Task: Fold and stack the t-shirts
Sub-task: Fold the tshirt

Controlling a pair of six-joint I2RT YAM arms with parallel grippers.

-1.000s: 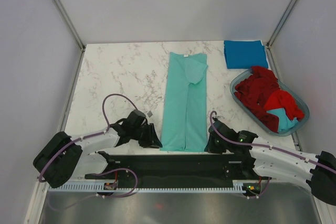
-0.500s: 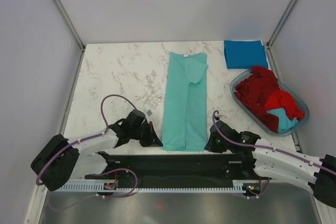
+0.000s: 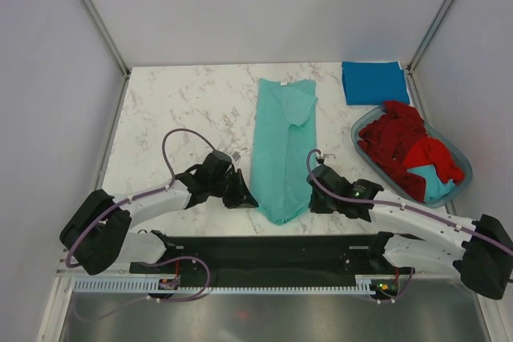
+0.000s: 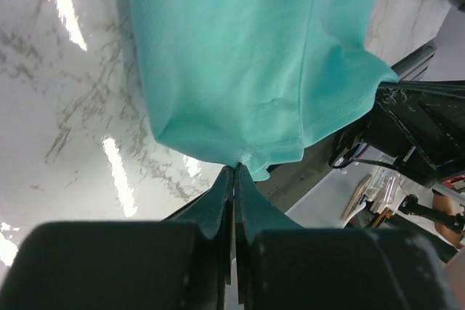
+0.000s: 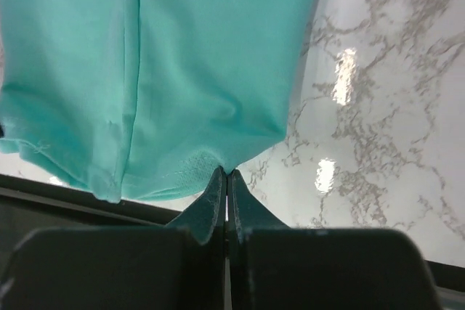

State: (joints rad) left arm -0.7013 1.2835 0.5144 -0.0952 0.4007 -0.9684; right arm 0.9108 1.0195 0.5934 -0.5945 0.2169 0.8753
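Note:
A light teal-green t-shirt (image 3: 282,146) lies as a long narrow strip down the middle of the marble table. My left gripper (image 3: 250,201) is shut on the near left corner of its hem, and my right gripper (image 3: 311,199) is shut on the near right corner. The left wrist view has the pinched hem (image 4: 251,152) at the left gripper (image 4: 235,169). In the right wrist view the cloth (image 5: 167,63) bunches into the right gripper (image 5: 226,172). A folded deeper blue t-shirt (image 3: 374,82) lies at the far right. Red t-shirts (image 3: 395,138) fill the basket.
The translucent blue-grey oval basket (image 3: 357,127) stands at the right edge, with a bit of blue-green cloth (image 3: 437,187) among the red. The black base bar (image 3: 264,251) of the arms runs along the near table edge. Grey walls close in the left, far and right sides.
The left gripper has shut on the hem. Both grippers have moved away from the near edge with the hem corners, pulling the shirt's near end up and inward.

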